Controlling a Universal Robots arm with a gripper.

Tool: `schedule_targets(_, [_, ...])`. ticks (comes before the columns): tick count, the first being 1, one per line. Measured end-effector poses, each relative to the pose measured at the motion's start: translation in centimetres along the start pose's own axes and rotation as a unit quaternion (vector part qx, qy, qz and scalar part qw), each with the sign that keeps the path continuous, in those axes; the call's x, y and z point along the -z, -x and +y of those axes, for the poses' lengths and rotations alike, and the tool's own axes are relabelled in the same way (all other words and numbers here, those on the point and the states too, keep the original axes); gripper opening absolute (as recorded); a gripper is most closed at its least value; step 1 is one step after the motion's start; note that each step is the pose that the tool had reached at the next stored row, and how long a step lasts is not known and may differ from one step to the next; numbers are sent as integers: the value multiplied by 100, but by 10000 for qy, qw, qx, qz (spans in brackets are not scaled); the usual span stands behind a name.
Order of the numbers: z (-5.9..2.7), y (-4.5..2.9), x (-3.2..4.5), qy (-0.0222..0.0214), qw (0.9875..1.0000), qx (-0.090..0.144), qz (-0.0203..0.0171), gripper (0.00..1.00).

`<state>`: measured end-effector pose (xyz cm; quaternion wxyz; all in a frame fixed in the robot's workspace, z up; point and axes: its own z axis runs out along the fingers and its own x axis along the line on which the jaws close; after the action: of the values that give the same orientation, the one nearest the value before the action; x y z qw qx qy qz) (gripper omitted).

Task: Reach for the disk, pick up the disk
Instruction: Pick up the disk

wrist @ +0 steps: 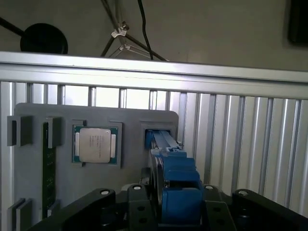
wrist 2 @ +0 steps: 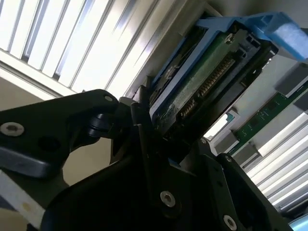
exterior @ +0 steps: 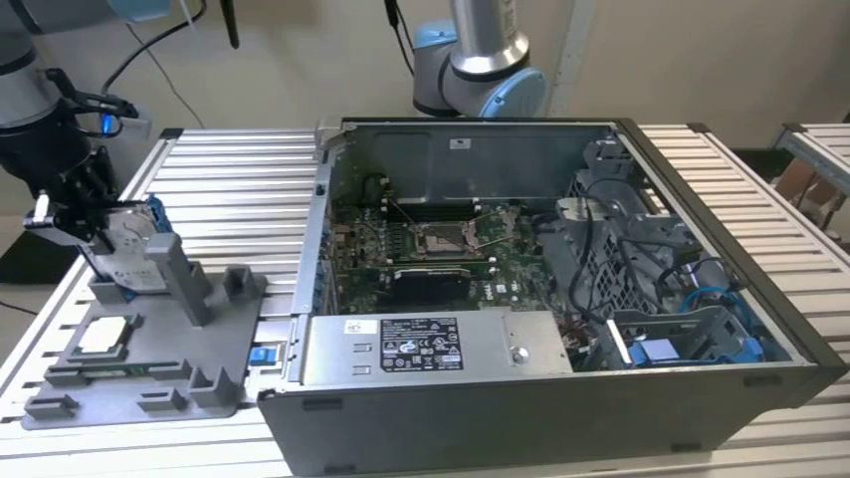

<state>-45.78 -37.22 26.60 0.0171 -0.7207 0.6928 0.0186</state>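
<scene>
Second wrist view: disk (wrist 2: pixel 202 82) clamped between fingers (wrist 2: pixel 144 144).

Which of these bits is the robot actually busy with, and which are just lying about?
In the job:
disk
gripper, straddling the disk

Lying about:
chip
gray tray
computer case, open
</scene>
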Motion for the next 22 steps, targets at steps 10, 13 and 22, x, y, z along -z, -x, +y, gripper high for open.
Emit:
schedule_targets(10, [0, -1, -1, 0, 10000, 0, 12, 0])
schedule_targets(13, [0, 0, -1, 1, 10000, 0, 29, 0])
schedule_targets(22, [0, -1, 0, 9, 9999, -13, 128, 0])
